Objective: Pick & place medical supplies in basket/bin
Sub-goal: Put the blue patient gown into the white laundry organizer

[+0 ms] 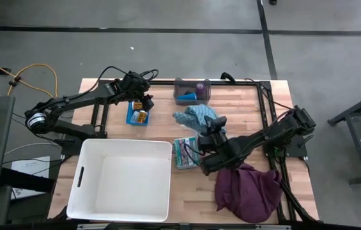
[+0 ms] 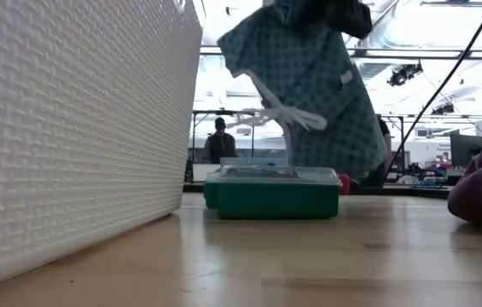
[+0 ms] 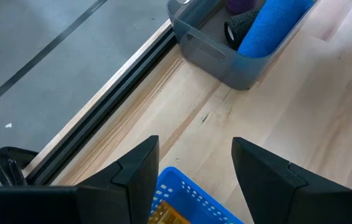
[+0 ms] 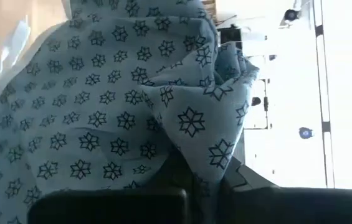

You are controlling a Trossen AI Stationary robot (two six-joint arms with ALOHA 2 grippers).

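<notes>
Wooden worktop (image 1: 244, 102) seen from above, mid-frame. Right tool (image 1: 216, 125) clamped tight on the teal patterned cloth (image 1: 196, 117), lifted clear of the surface at frame centre; from table height, cloth (image 2: 309, 77) hanging at upper centre above a green lidded box (image 2: 275, 193), white ties trailing. Maroon cloth (image 1: 249, 190) heaped at lower right of the overhead frame, below the right arm. Left tool (image 1: 143, 96) at upper left, fingers (image 3: 132, 177) parted to a middling gap and empty, poised over a small blue basket (image 1: 139, 114) with orange bottles (image 1: 141, 117) inside. Grey bin (image 1: 192, 91) at upper centre, small blue roll (image 1: 189, 96) and small purple roll (image 1: 201, 86) in it. Large white bin (image 1: 122, 182) at lower left.
</notes>
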